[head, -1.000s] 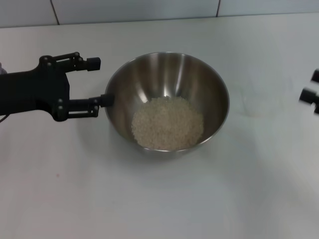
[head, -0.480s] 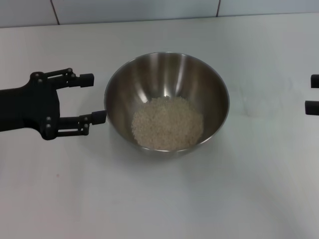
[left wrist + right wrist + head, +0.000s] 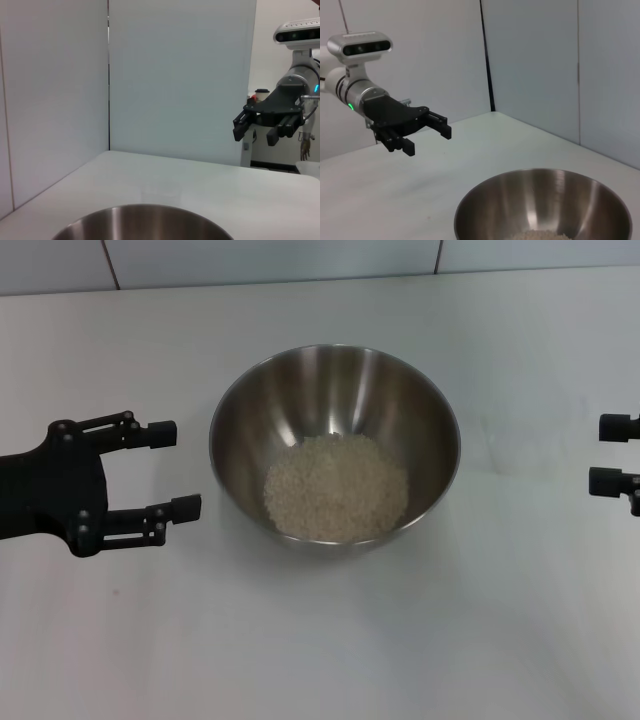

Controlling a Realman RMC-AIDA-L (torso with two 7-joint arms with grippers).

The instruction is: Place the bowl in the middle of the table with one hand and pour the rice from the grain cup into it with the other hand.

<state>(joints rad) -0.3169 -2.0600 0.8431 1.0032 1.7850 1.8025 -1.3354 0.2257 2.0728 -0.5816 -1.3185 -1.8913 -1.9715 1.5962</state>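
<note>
The left gripper [image 3: 170,470] sits at about nine o'clock in the head view, its two black fingers spread wide and holding nothing. One fingertip [image 3: 163,432] lies farther from the robot, the other nearer, and both point toward the bowl [image 3: 335,380] without touching it; a strip of bare table [image 3: 320,640] separates them from the steel wall. In the right wrist view the same left gripper [image 3: 429,134] hangs above the tabletop, fingers parted, apart from the bowl [image 3: 540,195] rim.

The right gripper [image 3: 612,454] shows at three o'clock, at the very edge of the head view, only two dark fingertips visible, parted and empty, well apart from the bowl. The left wrist view shows this right gripper [image 3: 257,131] raised over the far side of the table [image 3: 200,180], fingers released, with the bowl [image 3: 140,225] rim in the foreground.

One bowl stands near the centre of the table, upright. Inside it lies one loose heap of rice [image 3: 336,488], covering the bottom and lying slightly toward six o'clock of the bowl's interior. In the right wrist view a thin sliver of rice [image 3: 540,234] shows at the bowl's bottom.

Count: two grippers, one bowl, one heap of rice. Walls of pale panels [image 3: 175,75] stand behind the table.
</note>
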